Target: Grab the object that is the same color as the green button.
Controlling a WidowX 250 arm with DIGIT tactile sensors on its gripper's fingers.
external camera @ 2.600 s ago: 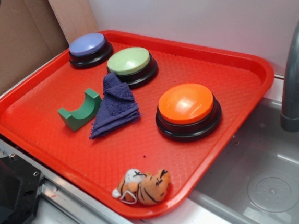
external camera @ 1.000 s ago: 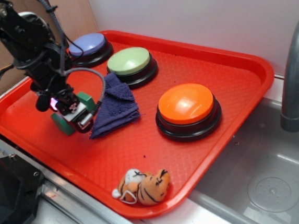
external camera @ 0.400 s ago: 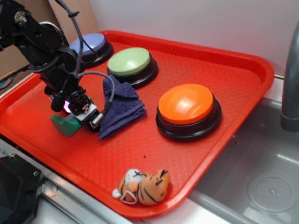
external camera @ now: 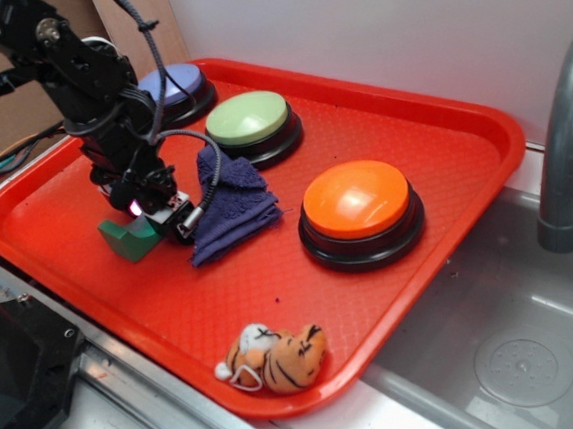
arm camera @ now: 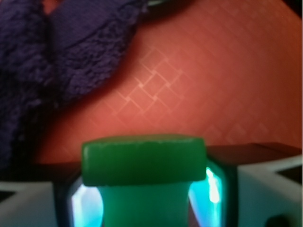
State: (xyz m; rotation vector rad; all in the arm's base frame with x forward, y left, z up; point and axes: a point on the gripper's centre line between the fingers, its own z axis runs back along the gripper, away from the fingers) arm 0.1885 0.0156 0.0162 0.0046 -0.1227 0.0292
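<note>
Since the earlier frames the hand [external camera: 150, 208] has come down from outside the view onto the green arch block [external camera: 128, 235], nudging the purple cloth [external camera: 230, 204] aside. It now pinches the block [arm camera: 144, 163] between its fingers, low on the red tray [external camera: 441, 141] near the green button [external camera: 247, 116]. Grasp looks made; lifting remains.
</note>
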